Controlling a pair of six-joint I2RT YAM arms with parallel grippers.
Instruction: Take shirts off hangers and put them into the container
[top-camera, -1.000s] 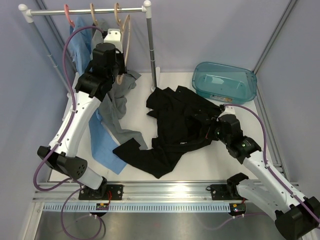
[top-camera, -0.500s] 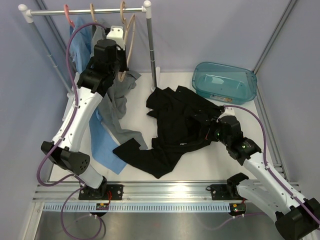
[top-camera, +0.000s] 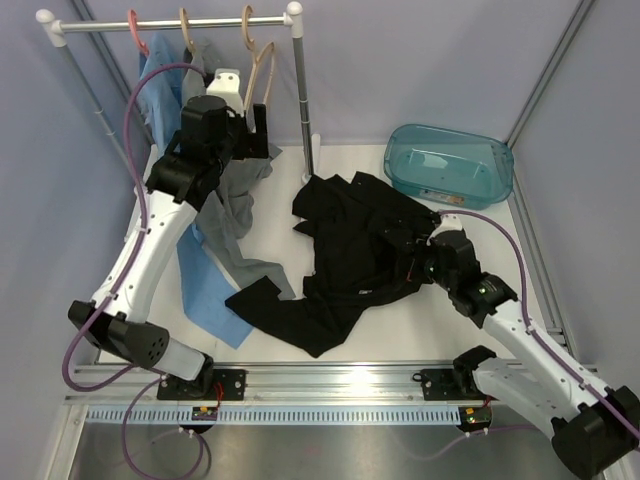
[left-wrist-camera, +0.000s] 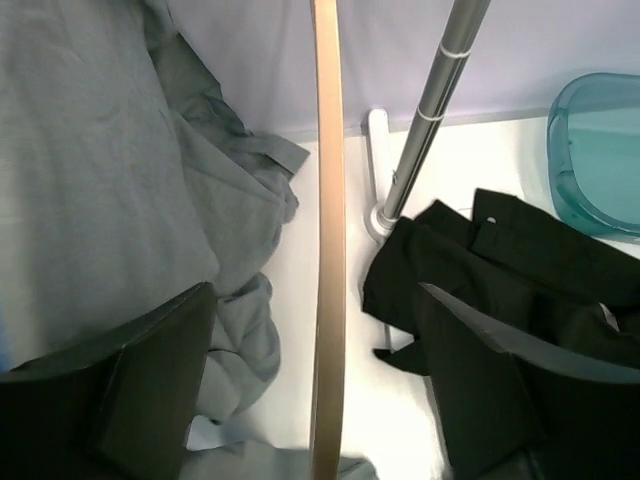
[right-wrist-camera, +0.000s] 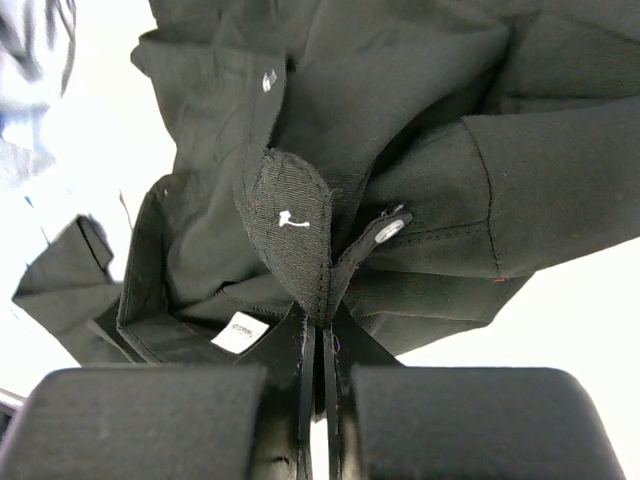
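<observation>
A bare tan hanger (top-camera: 262, 68) hangs from the rail's right end, its thin arm (left-wrist-camera: 328, 200) running between the spread jaws of my left gripper (top-camera: 257, 112) (left-wrist-camera: 315, 300), which is open and not touching it. The grey shirt (top-camera: 236, 200) (left-wrist-camera: 100, 180) drapes down to the table under that arm. The light blue shirt (top-camera: 160, 85) hangs from the pink hanger (top-camera: 135, 27). A second tan hanger (top-camera: 187, 25) hangs between them. The black shirt (top-camera: 345, 250) (right-wrist-camera: 400, 150) lies crumpled mid-table. My right gripper (top-camera: 415, 250) (right-wrist-camera: 322, 325) is shut on a fold of it. The teal container (top-camera: 495, 165) stands empty at the back right.
The white-and-metal rail (top-camera: 170, 21) spans the back left. Its right post (top-camera: 304, 100) (left-wrist-camera: 440, 110) stands between the grey and black shirts. The container's rim (left-wrist-camera: 560, 150) shows at the left wrist view's right edge.
My left gripper has opened and let go of the tan hanger, which now hangs free near the rail's right end. The right gripper has crept slightly left, still shut on the black shirt.
</observation>
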